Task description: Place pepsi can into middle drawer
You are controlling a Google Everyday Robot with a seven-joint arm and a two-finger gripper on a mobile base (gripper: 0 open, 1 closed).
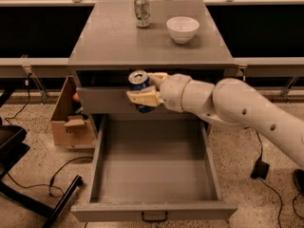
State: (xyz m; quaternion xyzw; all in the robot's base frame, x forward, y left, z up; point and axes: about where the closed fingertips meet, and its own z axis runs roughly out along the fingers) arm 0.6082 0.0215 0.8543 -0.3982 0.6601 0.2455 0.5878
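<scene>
A: Claw (pixel 148 87) status?
B: Pinching pepsi can (pixel 137 80), upright, before upper drawer front (pixel 102 101), above rear of open middle drawer (pixel 152 167). Reaching in sideways, forearm near level, just below worktop (pixel 114 46) edge.

pepsi can (pixel 137 78) partly covered by the hand (pixel 140 86) above the middle drawer (pixel 154 171), arm (pixel 237 108) cut off at right edge

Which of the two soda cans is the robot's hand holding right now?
The small dark-blue soda can, gripped by the hand above the open grey drawer; the pale silvery-green can stands free on the grey cabinet top.
</scene>
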